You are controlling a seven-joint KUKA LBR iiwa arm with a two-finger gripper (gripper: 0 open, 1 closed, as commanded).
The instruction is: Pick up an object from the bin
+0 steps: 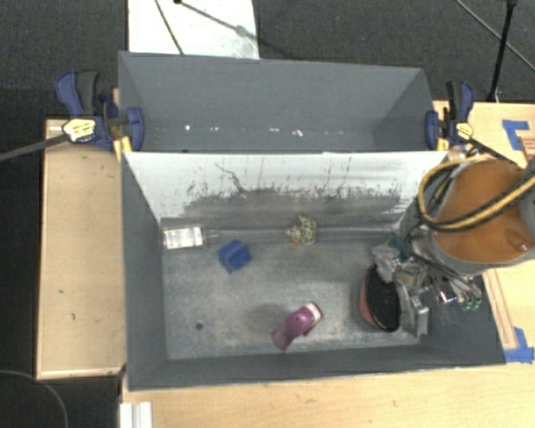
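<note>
My gripper [408,300] is down at the floor of the bin [276,105], in the corner at the lower right of the camera view. I cannot tell how far my jaws are parted, because the metal parts there blend into one another and into the thing next to them. That thing is a black oval object with a red edge [379,303]. It lies on the floor close against my gripper's left side, and I cannot tell whether it sits between my jaws or only beside them. Behind the gripper, my wrist carries its orange cover [481,217], with looped cables [437,185] running over it above the bin's right wall. To the left of the black object, near the front wall, a purple tube with a paler pink end [296,325] lies tilted on the floor, apart from everything else. Farther back, a small speckled lump [303,231] rests near where the floor meets the sloping back wall. Left of it sits a small blue block [235,256], and a clear plastic piece [183,237] lies just beyond that, close to the left wall. All four are well apart from my gripper.
</note>
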